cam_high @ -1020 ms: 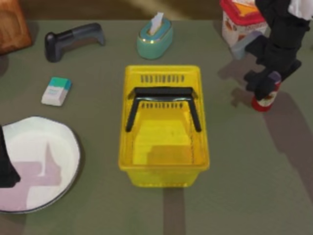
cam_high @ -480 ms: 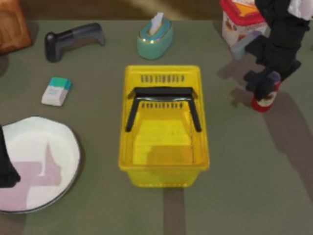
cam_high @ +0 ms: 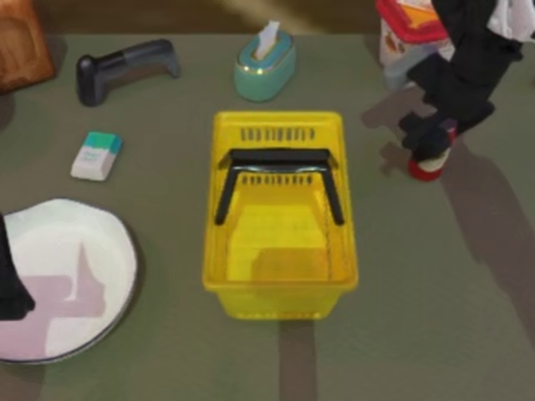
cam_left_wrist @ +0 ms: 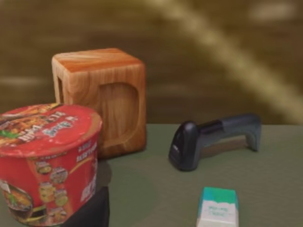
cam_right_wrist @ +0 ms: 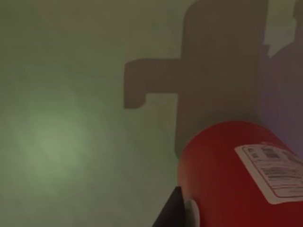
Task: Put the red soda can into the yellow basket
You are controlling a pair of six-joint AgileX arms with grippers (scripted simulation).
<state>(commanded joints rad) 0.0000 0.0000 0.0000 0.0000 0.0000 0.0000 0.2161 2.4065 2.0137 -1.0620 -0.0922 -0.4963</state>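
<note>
Looking down from the top view, the right gripper [cam_high: 433, 142] sits over the red soda can [cam_high: 426, 165], which lies right of the yellow basket [cam_high: 280, 288] and well apart from it, just short of the red-lidded tub [cam_high: 399, 33]. Only the can's lower red part shows beneath the arm, so the hold comes from above, probably to leave the can free to travel over the basket's rim. The basket's black handles [cam_high: 280, 171] are folded across its far half, leaving the near half open as the likely drop spot. The left arm is parked at the table's left edge, over the white plate [cam_high: 113, 242].

From the left wrist view, a noodle cup [cam_left_wrist: 45, 161], wooden block [cam_left_wrist: 102, 97] and scanner [cam_left_wrist: 213, 139] appear; a dark left fingertip shows at the bottom edge.

From the right wrist view, the can [cam_right_wrist: 236, 175] fills the lower corner with a dark fingertip [cam_right_wrist: 173, 210] against it and its shadow on the table behind, so I judge it clamped and lifted.
</note>
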